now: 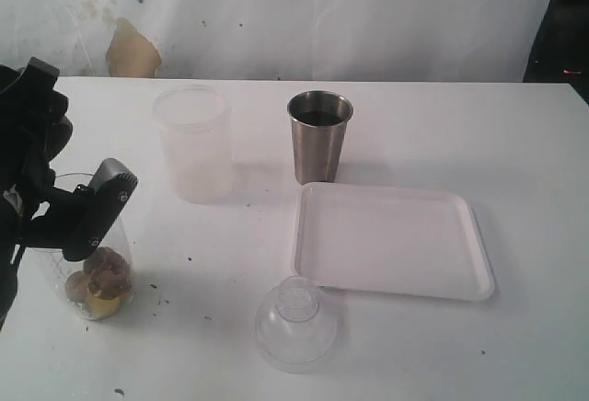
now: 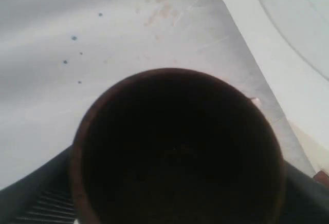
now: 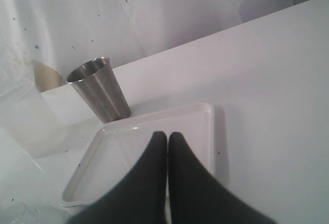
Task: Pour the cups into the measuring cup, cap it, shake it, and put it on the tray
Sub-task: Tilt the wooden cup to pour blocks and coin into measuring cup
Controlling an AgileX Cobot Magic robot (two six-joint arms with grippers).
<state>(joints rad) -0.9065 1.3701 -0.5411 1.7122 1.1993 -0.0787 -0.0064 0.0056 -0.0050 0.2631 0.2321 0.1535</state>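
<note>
Currently, the task stands at its first pour. The left gripper (image 1: 90,215) is clamped around the wooden cup (image 2: 177,152). The cup's dark inside fills the left wrist view, with a finger on either side. In the exterior view the gripper sits at the upper part of the measuring cup (image 1: 109,263), which stands upright near the left edge of the table (image 1: 515,143).

Brown and yellowish material lies at the bottom of the measuring cup, so part of the wooden cup's load appears to be transferred. Whether that cup is now empty cannot be told from its dark interior.

The steel tumbler (image 1: 319,139) stands upright just behind the tray (image 1: 391,240), with dark contents inside, not yet poured. The clear domed cap (image 1: 296,323) lies on the table in front of the tray, not fitted. The right gripper (image 3: 167,147) is closed on nothing, in front of the tray.

Remaining, by this reading: the tumbler pour, capping, shaking, and placement on the tray.
</note>
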